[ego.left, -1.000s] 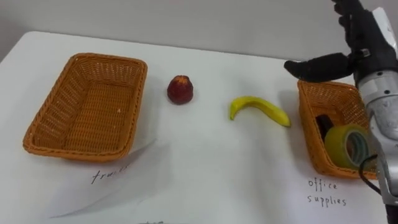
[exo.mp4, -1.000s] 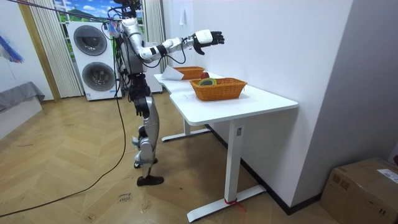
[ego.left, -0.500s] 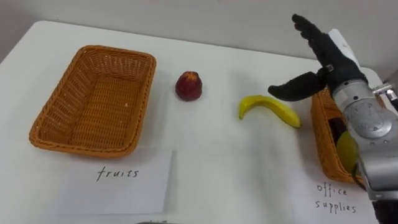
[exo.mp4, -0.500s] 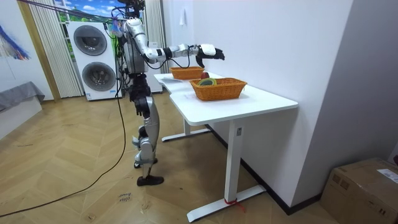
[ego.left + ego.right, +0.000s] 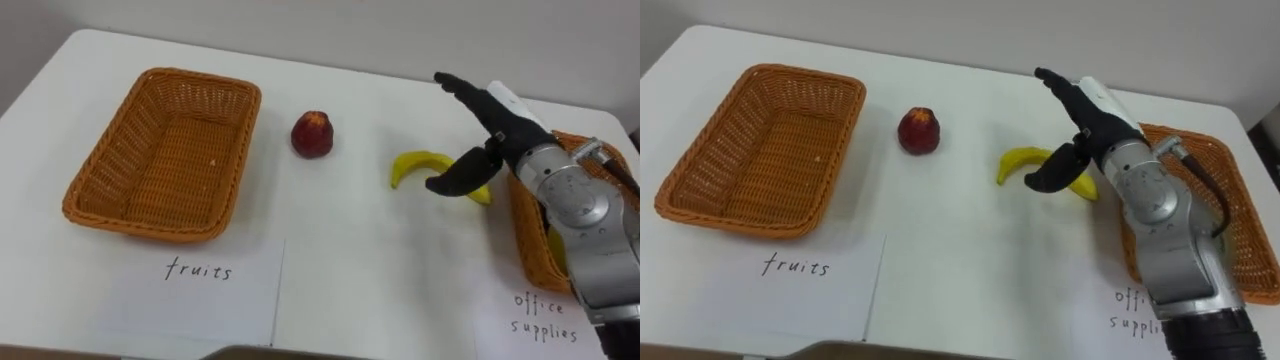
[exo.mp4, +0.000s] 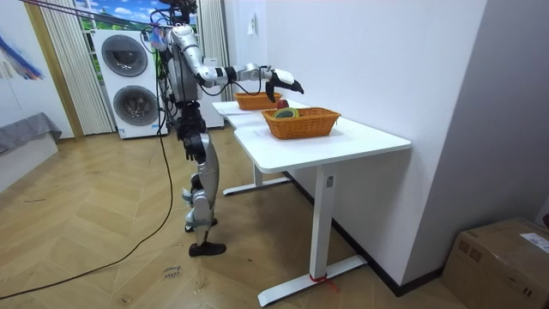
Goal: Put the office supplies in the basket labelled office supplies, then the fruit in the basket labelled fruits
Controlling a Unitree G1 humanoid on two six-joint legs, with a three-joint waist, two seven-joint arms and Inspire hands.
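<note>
Right hand (image 5: 500, 130): fingers spread, holding nothing, over banana (image 5: 412, 164). Apple (image 5: 312, 134): on table (image 5: 340, 250), beside empty basket (image 5: 165, 165).

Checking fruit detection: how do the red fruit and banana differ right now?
The red fruit is round; banana is long, curved, yellow. The red fruit sits clear, nearer the fruits basket; banana is partly covered by the open right robot hand. Both lie on the table, outside the baskets.
</note>
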